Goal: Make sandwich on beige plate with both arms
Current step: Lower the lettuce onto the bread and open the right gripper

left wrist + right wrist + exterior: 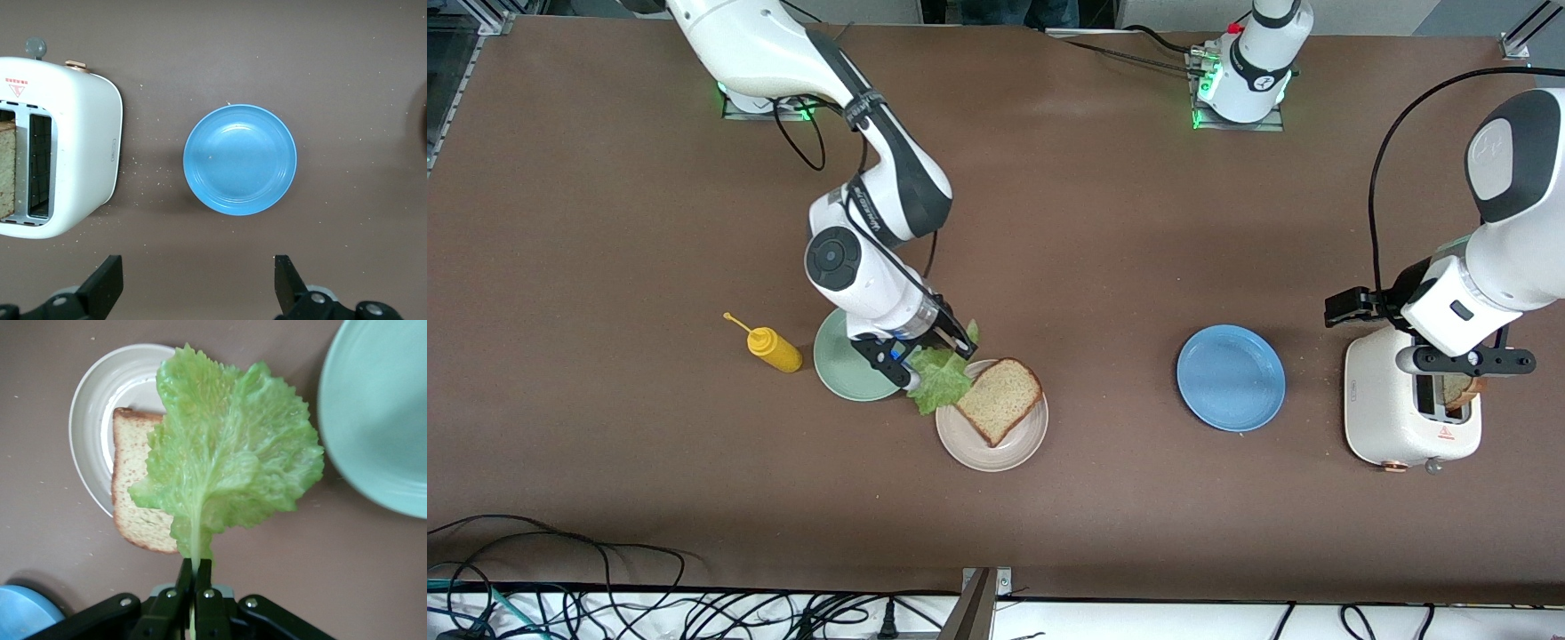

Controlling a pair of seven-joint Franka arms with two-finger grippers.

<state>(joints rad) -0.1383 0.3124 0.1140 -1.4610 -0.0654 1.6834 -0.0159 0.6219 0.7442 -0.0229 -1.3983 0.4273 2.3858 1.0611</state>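
Three plates (1231,378), two bread slices (1000,400), one lettuce leaf (938,378), one toaster (1392,418).

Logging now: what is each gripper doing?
Left gripper: open, empty, over the toaster.
Right gripper: shut on the lettuce, by the beige plate.

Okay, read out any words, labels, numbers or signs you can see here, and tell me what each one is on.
Toaster: a red warning triangle with red print beside it, too small to read.
Toaster side, left wrist view: a small grey mark, unreadable.
Right arm: dark lettering along the white link, too blurred to read.
Left arm's base: a small dark mark, unreadable.
No text on the plates, the bread, the lettuce or the yellow bottle.
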